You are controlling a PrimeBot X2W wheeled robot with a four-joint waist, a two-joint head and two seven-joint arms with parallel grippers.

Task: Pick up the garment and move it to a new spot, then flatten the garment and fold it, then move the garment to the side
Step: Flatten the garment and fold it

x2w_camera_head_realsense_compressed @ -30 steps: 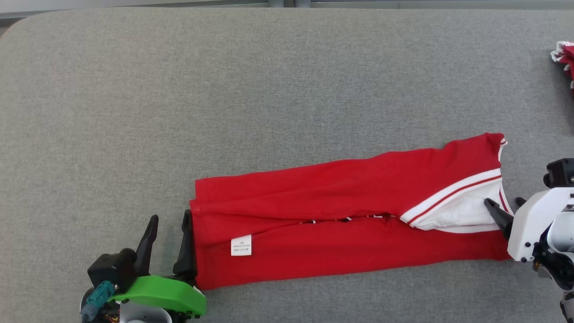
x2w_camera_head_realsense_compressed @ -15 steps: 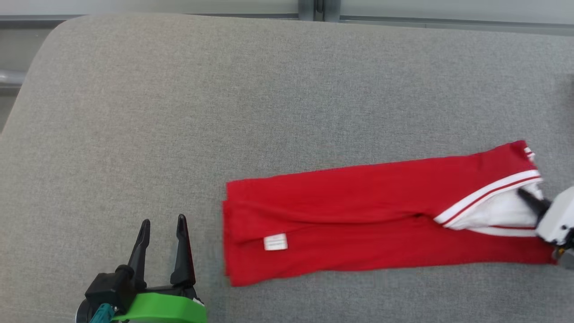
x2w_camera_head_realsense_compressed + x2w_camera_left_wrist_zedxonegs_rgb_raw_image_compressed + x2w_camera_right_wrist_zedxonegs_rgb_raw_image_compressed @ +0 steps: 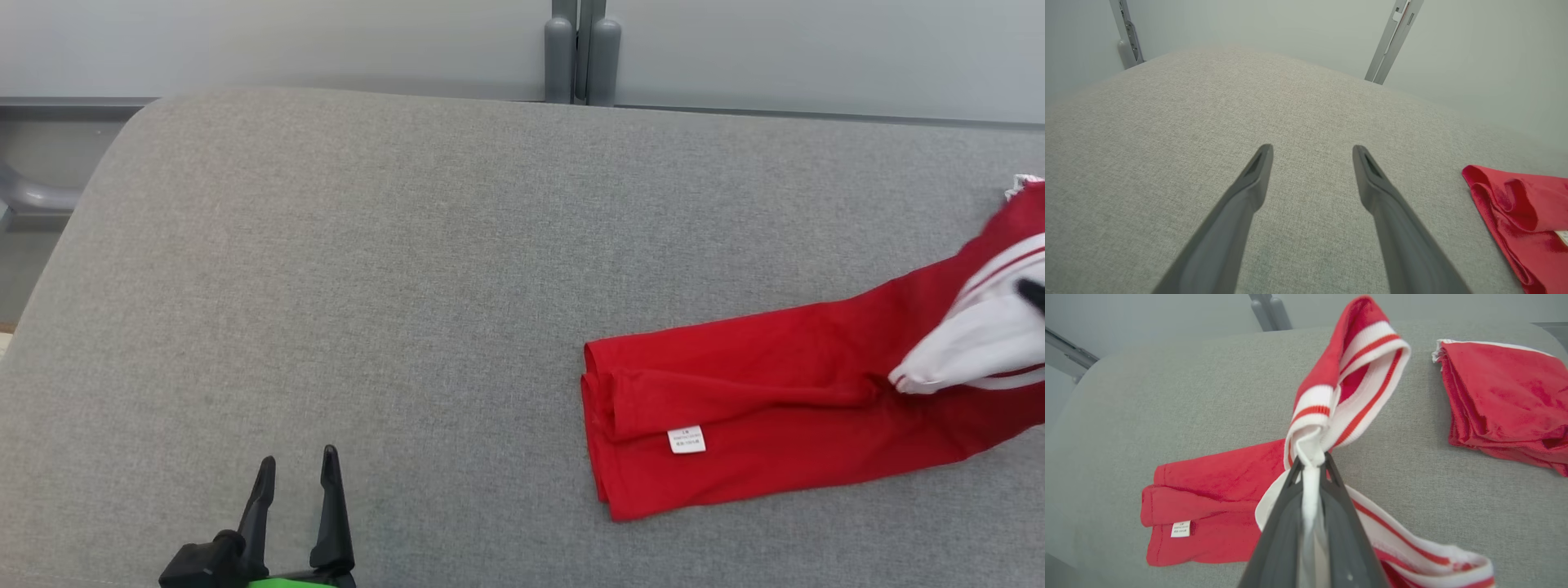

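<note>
The garment (image 3: pixel 775 408) is a long folded red piece with a white, red-striped band and a small white label; it lies on the grey padded table (image 3: pixel 367 286) at the right. My right gripper (image 3: pixel 1311 459) is shut on the white band, holding that end bunched and raised while the red end (image 3: pixel 1208 490) rests flat. One of its dark fingers (image 3: pixel 1033 292) shows at the head view's right edge. My left gripper (image 3: pixel 295 465) stands open over bare table at the lower left, well apart from the garment's edge (image 3: pixel 1515 204). Nothing lies between its spread fingers (image 3: pixel 1312 153).
A second folded red garment (image 3: pixel 1502 396) lies on the table beyond the held one in the right wrist view. Grey posts (image 3: pixel 581 53) and a pale wall stand behind the table. The table's rounded left edge (image 3: pixel 82 212) drops away.
My right gripper has shut on the white band, lifted that end and dragged the garment rightward, away from my left gripper, which had been at its left edge. The head camera has also shifted.
</note>
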